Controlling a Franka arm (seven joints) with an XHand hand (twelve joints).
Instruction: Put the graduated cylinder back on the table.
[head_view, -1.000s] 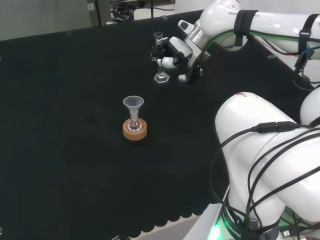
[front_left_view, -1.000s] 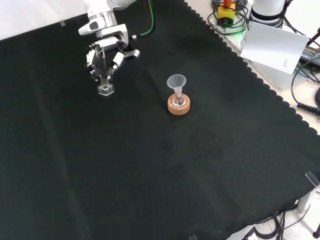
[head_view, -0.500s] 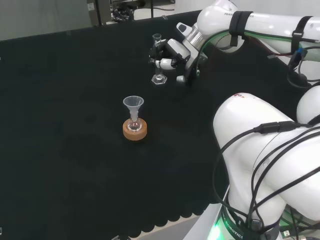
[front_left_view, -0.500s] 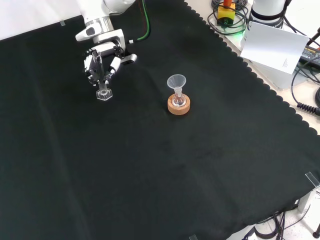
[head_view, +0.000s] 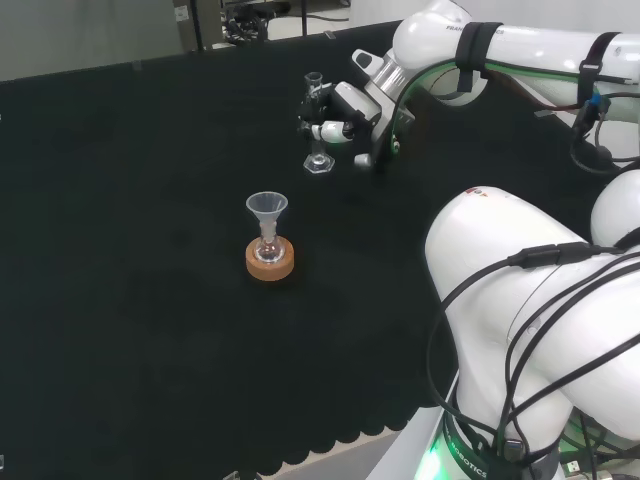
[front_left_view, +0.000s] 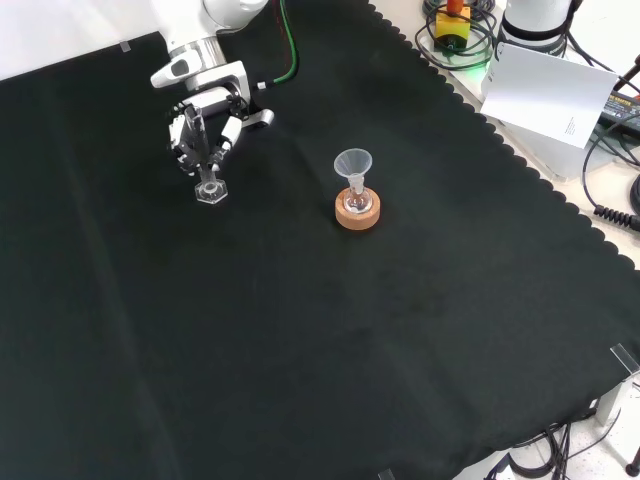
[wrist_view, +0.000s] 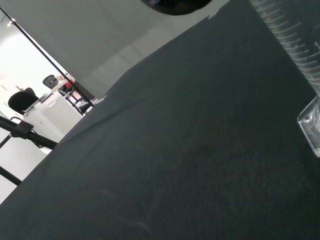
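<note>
A clear glass graduated cylinder (head_view: 316, 120) with a hexagonal foot stands upright near the far side of the black cloth in the head view. The hand (head_view: 345, 108) reaches it from the right, fingers curled round its tube. From the front, the hand (front_left_view: 206, 118) hangs over the cylinder (front_left_view: 210, 186), whose foot is at or just above the cloth; I cannot tell if it touches. The wrist view has the marked tube (wrist_view: 294, 44) and its foot close by, above the cloth.
A clear funnel (head_view: 267, 208) sits in a small flask on a cork ring (head_view: 270, 262), nearer the arm's base; in the front view this cork ring (front_left_view: 357, 212) is to the cylinder's right. Beyond the cloth's scalloped edge lie a white box (front_left_view: 550, 90) and cables.
The hand has carried the cylinder a little farther from the arm's base and lowered it; over the last half second it has barely moved.
</note>
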